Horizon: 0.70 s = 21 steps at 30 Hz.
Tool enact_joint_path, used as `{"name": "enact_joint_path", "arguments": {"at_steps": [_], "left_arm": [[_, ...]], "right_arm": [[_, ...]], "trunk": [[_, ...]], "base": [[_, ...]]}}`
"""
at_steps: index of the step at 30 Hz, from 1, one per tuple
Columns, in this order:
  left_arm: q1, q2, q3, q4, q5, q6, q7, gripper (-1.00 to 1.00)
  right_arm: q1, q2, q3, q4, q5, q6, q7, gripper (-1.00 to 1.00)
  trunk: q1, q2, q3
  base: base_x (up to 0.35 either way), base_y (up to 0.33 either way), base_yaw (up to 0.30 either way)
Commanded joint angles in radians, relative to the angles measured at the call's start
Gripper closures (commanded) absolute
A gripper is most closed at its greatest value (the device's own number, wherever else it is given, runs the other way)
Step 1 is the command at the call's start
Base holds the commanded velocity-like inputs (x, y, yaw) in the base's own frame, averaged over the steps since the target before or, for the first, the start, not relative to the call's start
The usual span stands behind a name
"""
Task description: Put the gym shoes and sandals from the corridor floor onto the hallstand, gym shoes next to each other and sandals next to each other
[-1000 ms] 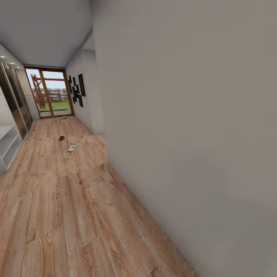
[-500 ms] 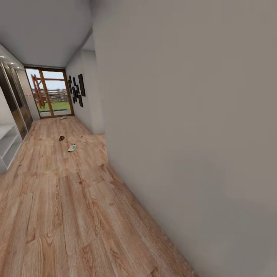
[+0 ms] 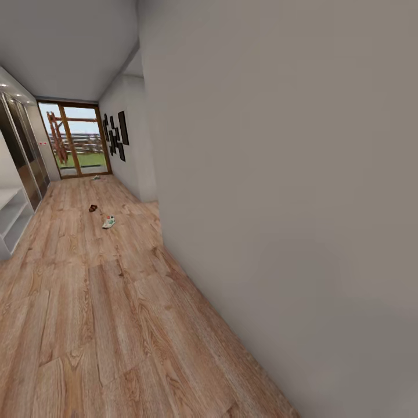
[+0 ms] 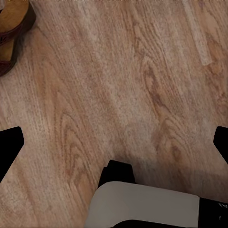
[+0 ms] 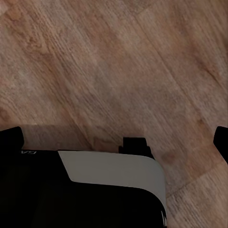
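Note:
Far down the corridor floor (image 3: 116,302) lies one white gym shoe (image 3: 108,222), with a dark brown sandal (image 3: 93,208) a little beyond it. A small pale shoe-like thing (image 3: 96,177) sits near the glass door; too small to identify. The white hallstand (image 3: 10,217) shows partly at the left edge. In the left wrist view my left gripper (image 4: 114,145) hangs open over the planks, and a brown sandal (image 4: 12,33) with a tan footbed lies off to one side of it. My right gripper (image 5: 116,140) is open over bare planks.
A long grey wall (image 3: 278,203) runs close along the right of the corridor. Mirrored sliding doors (image 3: 23,157) stand at the left, a glass door (image 3: 75,139) at the far end, dark picture frames (image 3: 116,136) on the right wall. The robot's white-and-black body (image 4: 147,204) shows below each gripper.

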Motion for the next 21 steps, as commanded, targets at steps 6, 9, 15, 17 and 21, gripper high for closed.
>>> {"name": "enact_joint_path", "arguments": {"at_steps": [6, 9, 15, 17, 21], "left_arm": [[0.000, -0.001, 0.001, -0.002, 0.000, -0.008, 0.000, -1.00], [0.000, -0.001, 0.002, -0.002, 0.000, -0.015, 0.000, -1.00], [-0.001, -0.003, 0.002, -0.003, -0.001, -0.023, 0.000, -1.00], [-0.001, -0.003, 0.001, -0.003, -0.001, -0.024, 0.000, -1.00], [-0.001, -0.003, 0.001, -0.003, -0.001, -0.026, 0.000, -1.00]], "right_arm": [[0.000, 0.001, 0.002, 0.000, 0.000, 0.000, 0.000, -1.00], [-0.001, 0.002, 0.002, -0.001, 0.000, -0.001, -0.001, -1.00], [-0.001, 0.004, 0.003, -0.001, 0.000, -0.002, -0.002, -1.00], [-0.001, 0.004, 0.003, -0.001, 0.000, -0.002, -0.003, -1.00], [-0.001, 0.004, 0.003, -0.001, 0.000, -0.002, -0.003, -1.00]], "trunk": [[0.004, -0.007, -0.003], [0.004, -0.007, -0.003], [0.004, -0.007, -0.003], [0.004, -0.007, -0.003], [0.004, -0.007, -0.003]], "base": [[0.000, 0.000, 0.000], [0.000, 0.000, 0.012], [0.000, 0.000, 0.107], [0.000, 0.000, 0.178], [0.000, 0.000, 0.217]]}}
